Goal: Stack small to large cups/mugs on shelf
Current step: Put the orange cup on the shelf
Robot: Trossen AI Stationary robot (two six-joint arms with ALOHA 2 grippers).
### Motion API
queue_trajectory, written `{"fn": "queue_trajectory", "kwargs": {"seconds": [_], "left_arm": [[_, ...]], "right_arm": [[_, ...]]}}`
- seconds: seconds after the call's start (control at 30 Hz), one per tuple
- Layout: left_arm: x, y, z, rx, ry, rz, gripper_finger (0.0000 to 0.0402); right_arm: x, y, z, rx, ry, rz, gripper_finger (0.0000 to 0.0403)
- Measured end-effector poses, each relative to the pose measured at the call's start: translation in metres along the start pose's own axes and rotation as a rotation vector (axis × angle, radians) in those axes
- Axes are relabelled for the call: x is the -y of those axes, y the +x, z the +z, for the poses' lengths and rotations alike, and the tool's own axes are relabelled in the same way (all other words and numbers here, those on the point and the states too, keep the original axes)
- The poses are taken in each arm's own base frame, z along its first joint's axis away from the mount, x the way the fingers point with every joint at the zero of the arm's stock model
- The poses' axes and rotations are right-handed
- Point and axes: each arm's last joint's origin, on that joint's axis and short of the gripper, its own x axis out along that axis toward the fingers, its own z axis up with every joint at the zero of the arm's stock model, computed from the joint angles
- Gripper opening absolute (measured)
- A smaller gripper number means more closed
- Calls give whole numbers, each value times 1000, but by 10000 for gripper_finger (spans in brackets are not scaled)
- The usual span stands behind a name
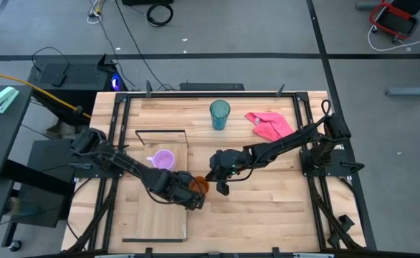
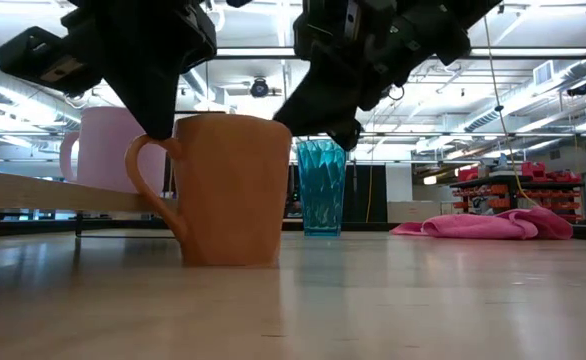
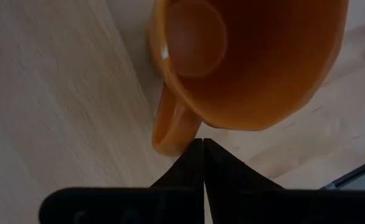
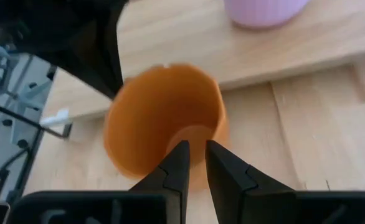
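Orange mug (image 1: 198, 184) upright on desk (image 1: 267, 208), just off shelf (image 1: 168, 215). Left end effector (image 3: 203, 144) pinched shut, empty, at handle. Right end effector (image 4: 196, 152) slightly open, straddling rim; close squarely before lifting.

Left arm: reaches from the left edge of the counter toward its middle, elbow bent, wrist angled down.
Left gripper (image 1: 193, 198): low over the counter, jaws pressed together with no gap between the tips, as the left wrist view shows.
Right arm: stretches from the right edge of the counter inward, nearly straight, wrist tipped down.
Right gripper (image 1: 221, 185): just beside the left gripper, jaws slightly parted, a narrow gap between the tips in the right wrist view.
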Motion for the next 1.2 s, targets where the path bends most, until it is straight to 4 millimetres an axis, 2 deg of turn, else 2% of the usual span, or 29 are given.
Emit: {"fn": "queue_trajectory", "kwargs": {"seconds": [0.2,0.47,0.73,1.03,1.2], "left_arm": [[1,1,10,6,15,1,25],[1,1,20,2,37,14,8],[1,2,22,9,37,21,24],[-1,2,25,49,37,28,11],[3,3,31,75,41,0,19]], "right_arm": [[-7,0,-6,-37,-13,-3,58],[-17,0,-11,-51,-25,1,58],[-26,0,-17,-74,-19,13,59],[-40,0,-24,-111,-16,75,58],[-46,1,-27,-117,-24,88,58]]}}
